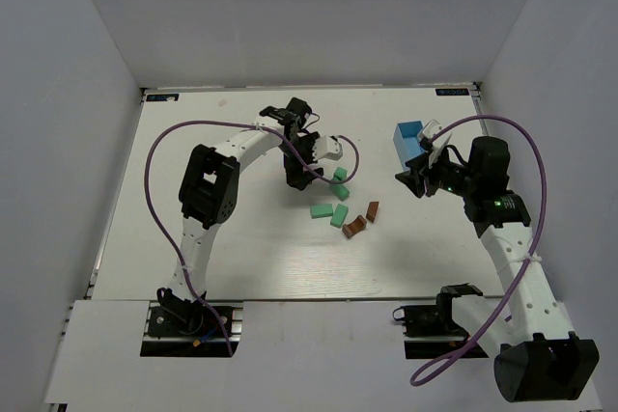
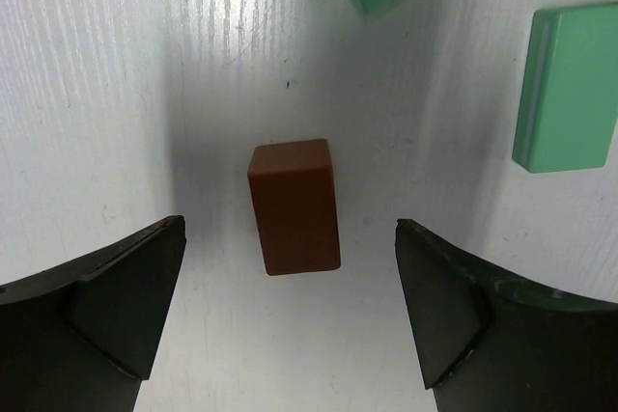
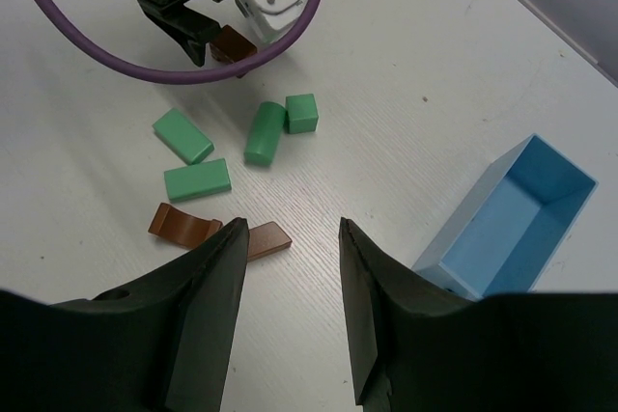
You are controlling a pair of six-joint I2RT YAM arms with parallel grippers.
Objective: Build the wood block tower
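Wood blocks lie loose on the white table; no tower stands. My left gripper [image 2: 290, 306] is open, low over the table, with a reddish-brown block [image 2: 294, 207] standing free just ahead of its fingertips. In the top view the left gripper [image 1: 295, 177] is left of the block cluster. Mint-green blocks [image 1: 339, 215] and brown pieces [image 1: 354, 229] lie mid-table. My right gripper [image 3: 290, 238] is open and empty, above the table near a flat brown block [image 3: 261, 238] and a brown arch [image 3: 183, 226]. Several green blocks [image 3: 197, 180] lie beyond.
A small blue open-topped box [image 1: 410, 140] stands on the table at the back right, close to the right gripper [image 1: 411, 178]; it also shows in the right wrist view [image 3: 507, 219]. Green blocks [image 2: 570, 89] lie right of the left fingers.
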